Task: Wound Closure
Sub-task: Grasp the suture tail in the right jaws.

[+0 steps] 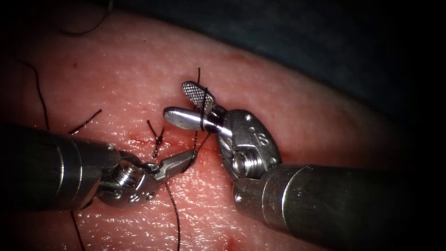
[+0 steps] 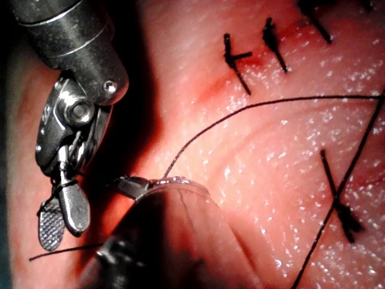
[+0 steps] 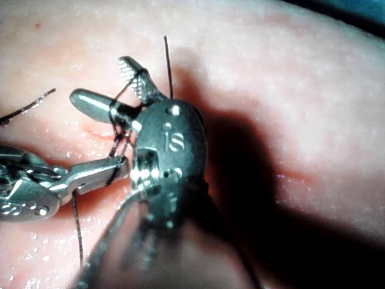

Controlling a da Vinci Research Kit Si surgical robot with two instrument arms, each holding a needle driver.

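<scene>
My left tool (image 1: 186,160): jaws closed on the thread (image 1: 174,209), just left of my right tool.
My right tool (image 1: 183,102): jaws spread wide, thread wrapped around them, gripping nothing.
Tissue (image 1: 288,111): tied stitch (image 1: 157,139) left of both tips.
Needle: I cannot tell where it is.

Right tool (image 3: 123,90) wrist housing: stamped "iS", legible in right wrist view; nothing else legible.

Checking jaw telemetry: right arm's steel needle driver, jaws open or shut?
Open: right arm's steel needle driver has its jaws spread in a V, dark thread wrapped around them.
</scene>
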